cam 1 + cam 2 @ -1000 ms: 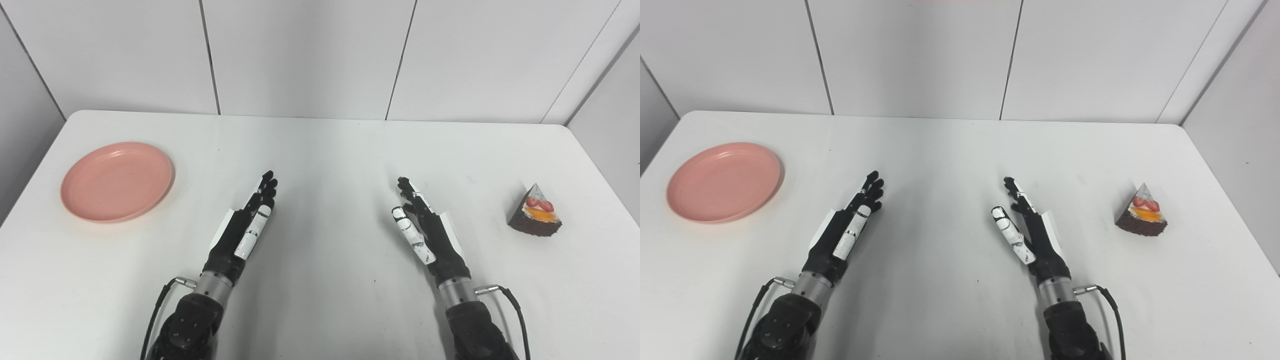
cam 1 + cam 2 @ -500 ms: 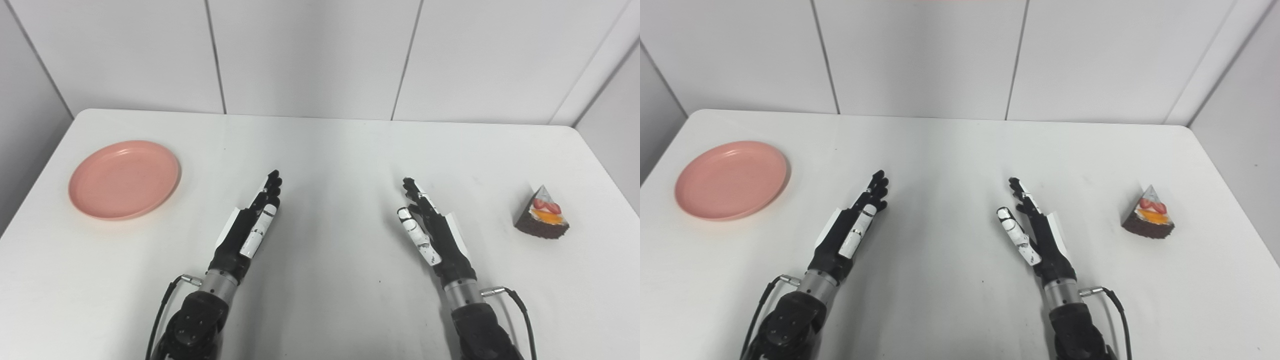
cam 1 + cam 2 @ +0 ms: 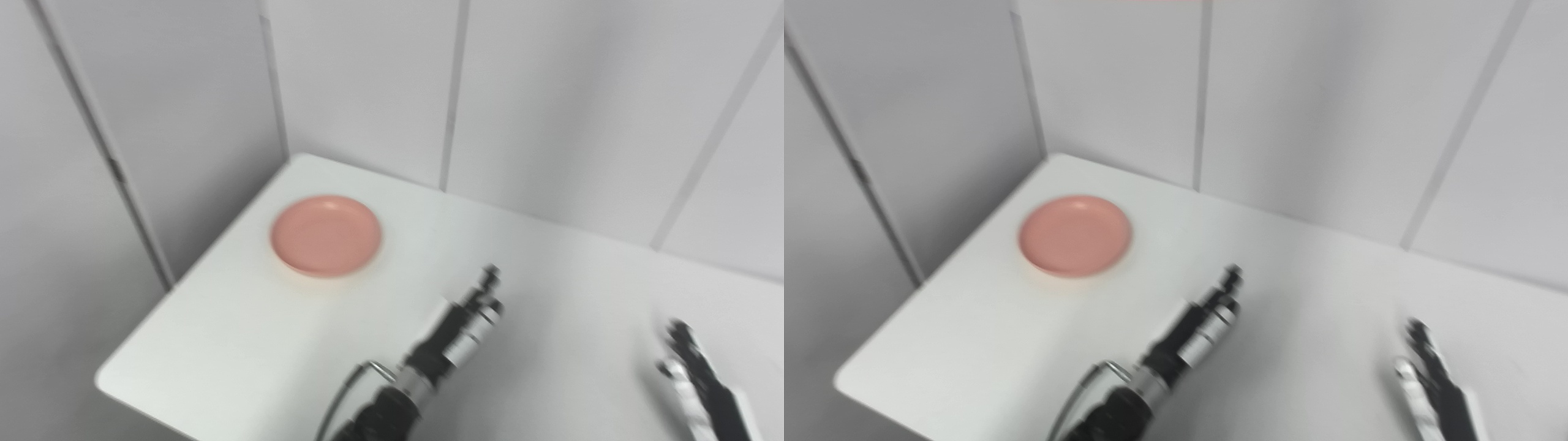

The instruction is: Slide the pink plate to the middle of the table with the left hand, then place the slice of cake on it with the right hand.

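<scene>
The pink plate lies empty on the white table near its far left corner; it also shows in the right eye view. My left hand is open with fingers stretched out flat, a good way to the right of and nearer than the plate, not touching it. My right hand is open at the lower right, partly cut off by the picture's edge. The slice of cake is out of view. Both views are blurred.
The table's left edge and near left corner are in view, with grey wall panels behind and beside them.
The camera has swung left and tilted, so the whole picture has shifted and the cake has left the view. Both hands stay open and flat; no move of theirs can be told from the shift.
</scene>
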Robot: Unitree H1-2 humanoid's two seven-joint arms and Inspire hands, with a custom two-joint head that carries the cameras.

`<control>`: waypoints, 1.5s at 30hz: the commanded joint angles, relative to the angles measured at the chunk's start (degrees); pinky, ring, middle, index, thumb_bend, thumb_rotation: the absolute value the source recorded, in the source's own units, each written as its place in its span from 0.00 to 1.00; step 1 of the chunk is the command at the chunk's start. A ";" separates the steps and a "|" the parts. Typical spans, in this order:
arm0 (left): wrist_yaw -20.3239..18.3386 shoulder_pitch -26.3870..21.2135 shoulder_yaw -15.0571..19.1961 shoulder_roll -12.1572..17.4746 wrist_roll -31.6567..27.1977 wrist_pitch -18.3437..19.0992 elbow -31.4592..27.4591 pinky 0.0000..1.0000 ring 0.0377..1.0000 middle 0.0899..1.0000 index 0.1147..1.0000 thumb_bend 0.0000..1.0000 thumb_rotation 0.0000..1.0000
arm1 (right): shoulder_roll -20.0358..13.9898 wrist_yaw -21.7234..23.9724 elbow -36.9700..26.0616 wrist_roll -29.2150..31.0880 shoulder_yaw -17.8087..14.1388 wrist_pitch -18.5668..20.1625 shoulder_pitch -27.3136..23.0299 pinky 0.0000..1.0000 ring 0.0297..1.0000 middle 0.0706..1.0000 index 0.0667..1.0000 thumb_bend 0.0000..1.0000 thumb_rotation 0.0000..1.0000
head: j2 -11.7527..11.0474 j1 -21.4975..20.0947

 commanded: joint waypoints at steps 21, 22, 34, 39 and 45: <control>-1.76 1.38 0.40 -2.08 -2.02 3.78 2.59 0.98 1.00 1.00 1.00 0.40 1.00 | 0.05 1.23 1.47 0.83 -0.28 0.67 1.09 0.98 0.97 0.96 0.96 0.27 1.00 | 0.82 -0.71; -1.89 1.36 0.51 -2.03 -2.17 4.13 2.02 0.99 1.00 1.00 1.00 0.40 1.00 | 0.07 1.17 1.55 0.74 -0.29 0.61 1.09 0.98 0.96 0.96 0.96 0.27 1.00 | 0.82 -0.71; -4.77 -1.45 3.34 0.00 -6.82 8.64 -10.24 0.91 0.95 0.96 0.95 0.38 1.00 | -0.66 1.30 1.05 -0.75 -0.22 0.08 1.22 0.94 0.94 0.95 0.95 0.31 1.00 | 2.42 -0.67; -5.87 -3.53 5.97 0.96 -10.51 9.99 -15.10 0.89 0.93 0.95 0.95 0.38 1.00 | -0.59 1.47 0.36 -0.49 -0.41 1.14 1.31 0.94 0.94 0.94 0.95 0.31 1.00 | 2.61 -0.59; -5.40 -5.88 9.21 1.11 -13.21 15.38 -23.44 0.91 0.92 0.94 0.93 0.44 0.99 | -0.62 1.84 -0.12 0.25 -0.75 1.34 1.50 0.94 0.94 0.94 0.95 0.28 1.00 | 2.88 -0.29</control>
